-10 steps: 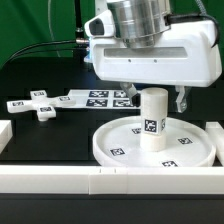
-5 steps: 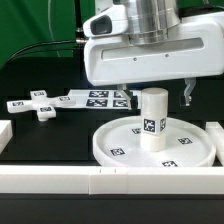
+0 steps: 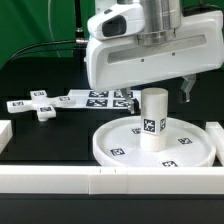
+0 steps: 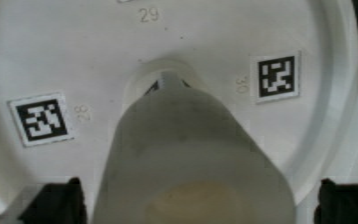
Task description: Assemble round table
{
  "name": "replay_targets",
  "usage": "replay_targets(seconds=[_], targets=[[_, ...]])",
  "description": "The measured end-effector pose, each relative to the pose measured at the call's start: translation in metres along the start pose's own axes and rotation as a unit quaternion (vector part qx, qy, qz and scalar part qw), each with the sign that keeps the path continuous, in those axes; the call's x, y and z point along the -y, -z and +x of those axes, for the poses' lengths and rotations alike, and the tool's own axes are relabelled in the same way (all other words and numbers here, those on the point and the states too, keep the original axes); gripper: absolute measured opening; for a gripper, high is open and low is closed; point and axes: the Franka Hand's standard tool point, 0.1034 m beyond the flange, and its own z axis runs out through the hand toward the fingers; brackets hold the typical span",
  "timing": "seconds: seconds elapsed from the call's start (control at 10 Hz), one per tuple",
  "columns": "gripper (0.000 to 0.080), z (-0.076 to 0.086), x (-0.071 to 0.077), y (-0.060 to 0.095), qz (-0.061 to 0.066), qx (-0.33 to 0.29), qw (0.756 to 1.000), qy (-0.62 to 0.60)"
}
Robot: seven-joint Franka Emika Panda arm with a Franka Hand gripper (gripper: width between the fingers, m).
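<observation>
The large rimmed round disc point(image 3: 125, 150) lies on the black table, tags up. The short cylindrical leg point(image 3: 152, 120) stands upright at its middle. My gripper point(image 3: 158, 89) hangs just above the leg's top, open and empty; one dark finger point(image 3: 186, 92) shows towards the exterior view's right. In the wrist view the leg point(image 4: 194, 140) fills the middle over the disc point(image 4: 87, 50), and my gripper point(image 4: 190, 205) has a fingertip on each side of the leg, apart from it. The small cross-shaped piece point(image 3: 38, 105) lies flat towards the exterior view's left.
The marker board point(image 3: 100, 98) lies behind the disc. White border blocks run along the front point(image 3: 100, 180), with one at the exterior view's left point(image 3: 4, 135) and one at its right point(image 3: 215, 135). A green backdrop stands behind the table.
My gripper has turned in place above the leg. The leg stays standing on the disc and nothing else has moved.
</observation>
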Motion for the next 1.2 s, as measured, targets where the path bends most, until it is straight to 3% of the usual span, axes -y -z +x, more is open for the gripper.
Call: replay_targets(seconds=[0.3, 0.5, 0.9, 1.2], targets=[[0.0649, -0.0004, -0.0021, 0.0002, -0.001, 0.0, 0.996, 0.089], [0.0649, -0.0002, -0.0019, 0.0, -0.009, 0.004, 0.983, 0.186], [0.0649, -0.0007, 0.0062, -0.0038, -0.012, 0.014, 0.936, 0.352], [0.0649, -0.0022, -0.0004, -0.0034, -0.018, 0.022, 0.896, 0.442]])
